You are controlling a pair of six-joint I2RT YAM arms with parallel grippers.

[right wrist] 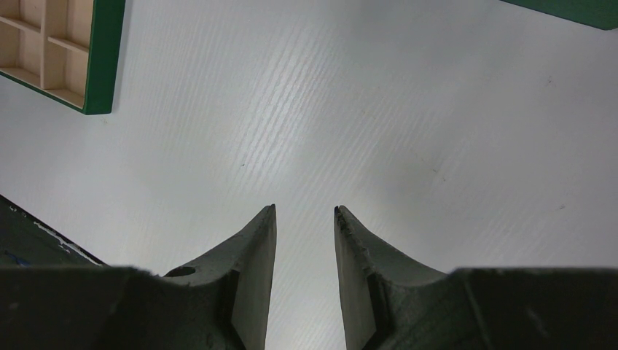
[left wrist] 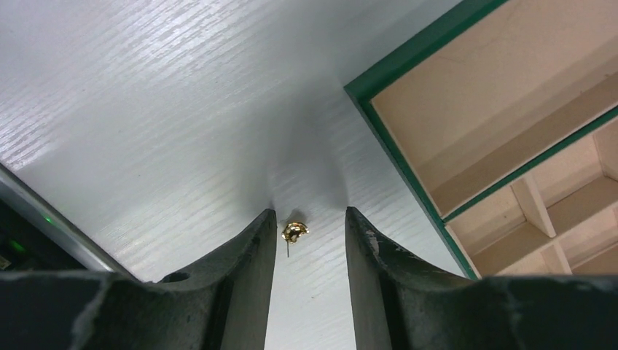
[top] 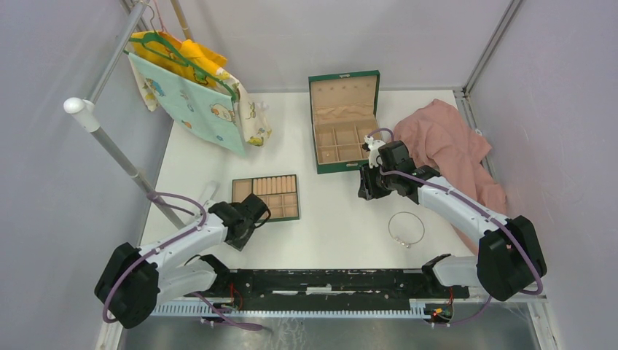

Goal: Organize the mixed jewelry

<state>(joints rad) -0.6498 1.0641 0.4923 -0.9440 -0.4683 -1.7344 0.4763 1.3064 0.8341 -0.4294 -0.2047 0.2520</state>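
Top view: high behind the arm bases [top: 446, 267] at frame bottom, looking steeply down on the whole table [top: 335, 226]. Wrist views: low and close, looking past their own fingers [left wrist: 248, 292] at tabletop. All share the divider tray [top: 242, 191], probably the upper-left corner piece in right wrist.

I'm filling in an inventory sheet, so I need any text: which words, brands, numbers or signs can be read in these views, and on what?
No text can be read in any view.
The hanging cloth shows cartoon prints only; any lettering is too small to tell.
The green box and the divider tray show no label.
The gold piece shows no marking.
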